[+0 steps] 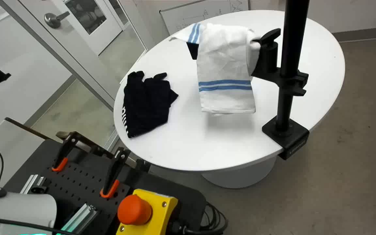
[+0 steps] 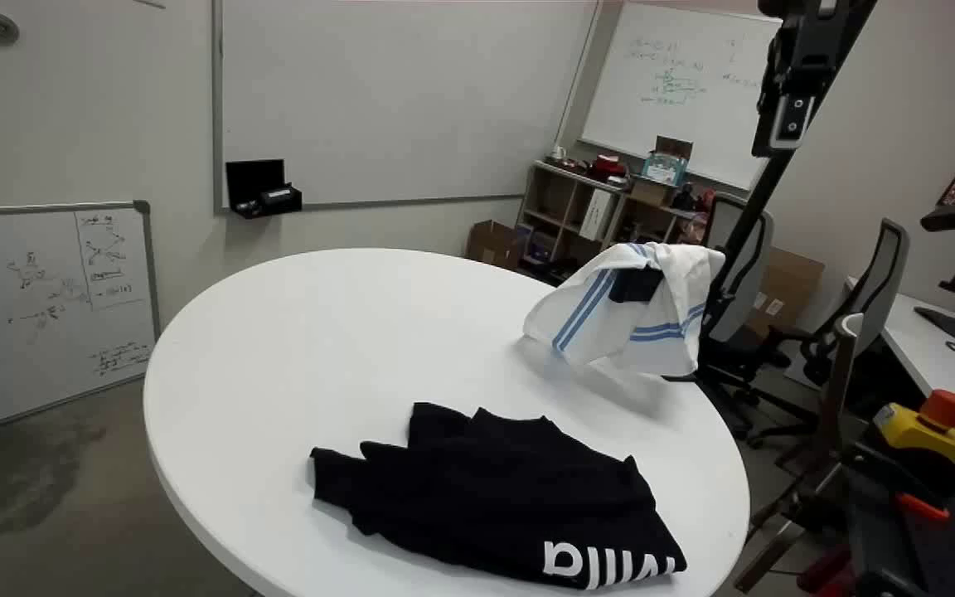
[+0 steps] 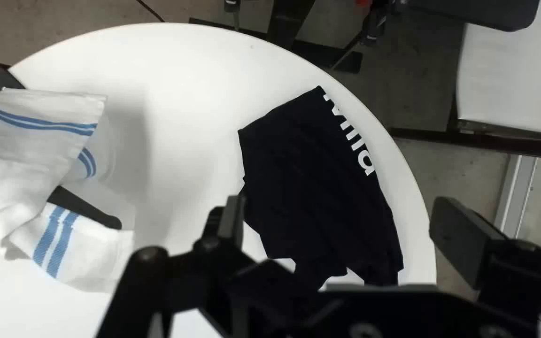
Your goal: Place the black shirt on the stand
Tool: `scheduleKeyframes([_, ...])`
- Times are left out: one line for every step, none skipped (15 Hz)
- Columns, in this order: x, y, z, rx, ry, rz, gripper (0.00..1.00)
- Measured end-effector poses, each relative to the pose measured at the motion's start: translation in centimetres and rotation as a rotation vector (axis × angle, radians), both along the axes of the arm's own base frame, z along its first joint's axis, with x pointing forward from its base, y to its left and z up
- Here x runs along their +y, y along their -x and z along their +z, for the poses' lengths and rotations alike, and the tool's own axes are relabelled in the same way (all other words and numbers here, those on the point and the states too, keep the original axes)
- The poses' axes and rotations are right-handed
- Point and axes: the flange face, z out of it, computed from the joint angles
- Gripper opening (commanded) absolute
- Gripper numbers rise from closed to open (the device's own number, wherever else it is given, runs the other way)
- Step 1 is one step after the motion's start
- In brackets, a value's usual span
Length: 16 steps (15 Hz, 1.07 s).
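Two fingers point(image 3: 460, 239) of the gripper point(image 3: 338, 223) are spread wide, released, pointing down over the round table point(image 3: 181, 61), with the black shirt point(image 3: 308, 188) showing between them in the wrist view. The shirt lies flat on the table, near its edge. The stand point(image 1: 290, 52) rises at the table's edge, a white towel point(image 1: 225, 65) with blue stripes draped on it above the table.

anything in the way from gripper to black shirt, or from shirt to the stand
Nothing visible stands between the open gripper and the black shirt. At the stand, a striped white towel hangs on it, which may get in the shirt's way.
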Motion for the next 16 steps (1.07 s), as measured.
scheduleKeyframes([0.0,0.0,0.0,0.0,0.0,0.0,1.0])
scheduleKeyframes([0.0,0.0,0.0,0.0,0.0,0.0,1.0])
scheduleKeyframes([0.0,0.0,0.0,0.0,0.0,0.0,1.0])
scheduleKeyframes([0.0,0.0,0.0,0.0,0.0,0.0,1.0])
scheduleKeyframes([0.0,0.0,0.0,0.0,0.0,0.0,1.0])
scheduleKeyframes([0.0,0.0,0.0,0.0,0.0,0.0,1.0])
scheduleKeyframes([0.0,0.0,0.0,0.0,0.0,0.0,1.0])
scheduleKeyframes([0.0,0.0,0.0,0.0,0.0,0.0,0.94])
scheduleKeyframes([0.0,0.0,0.0,-0.002,0.004,-0.008,0.99])
scheduleKeyframes([0.1,-0.1,0.0,-0.007,0.007,-0.014,0.97])
scheduleKeyframes([0.3,-0.2,-0.1,-0.017,0.011,-0.011,1.0])
scheduleKeyframes([0.6,-0.4,-0.3,-0.027,0.016,-0.001,0.99])
scheduleKeyframes([1.2,-0.6,-0.8,-0.032,0.028,0.024,1.0])
scheduleKeyframes([1.8,-0.8,-1.5,-0.028,0.044,0.056,1.0])
scheduleKeyframes([2.6,-0.9,-2.5,-0.017,0.057,0.096,1.0])
scheduleKeyframes([3.4,-0.9,-3.6,-0.001,0.062,0.137,1.0])
